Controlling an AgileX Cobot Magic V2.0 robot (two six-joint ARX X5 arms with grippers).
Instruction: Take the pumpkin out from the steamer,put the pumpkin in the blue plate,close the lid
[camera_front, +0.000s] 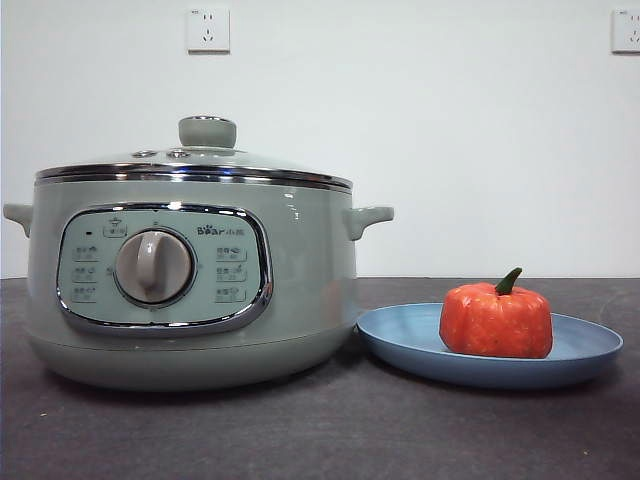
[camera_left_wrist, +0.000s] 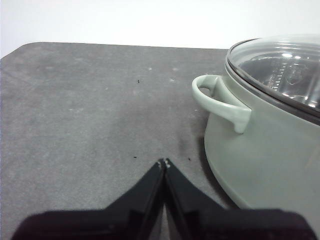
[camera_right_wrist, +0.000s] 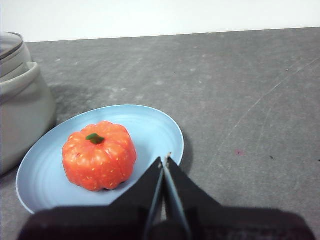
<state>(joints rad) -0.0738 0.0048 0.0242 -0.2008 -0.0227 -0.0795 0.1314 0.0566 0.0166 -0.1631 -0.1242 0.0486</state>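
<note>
The sage-green steamer (camera_front: 190, 290) stands at the left of the front view with the glass lid (camera_front: 195, 160) seated on its rim. The orange-red pumpkin (camera_front: 496, 320) sits upright in the blue plate (camera_front: 580, 350) just right of the pot. In the left wrist view my left gripper (camera_left_wrist: 164, 162) is shut and empty over the bare table, beside the steamer (camera_left_wrist: 265, 150) and its lid (camera_left_wrist: 280, 65). In the right wrist view my right gripper (camera_right_wrist: 165, 159) is shut and empty, above the near edge of the plate (camera_right_wrist: 150, 125), next to the pumpkin (camera_right_wrist: 99, 155). Neither arm shows in the front view.
A dark grey mat (camera_front: 320, 430) covers the table. A white wall with two power sockets (camera_front: 208, 29) stands behind. The steamer's side handle (camera_left_wrist: 220, 100) sticks out toward my left gripper. The pot's edge (camera_right_wrist: 20, 100) is beside the plate.
</note>
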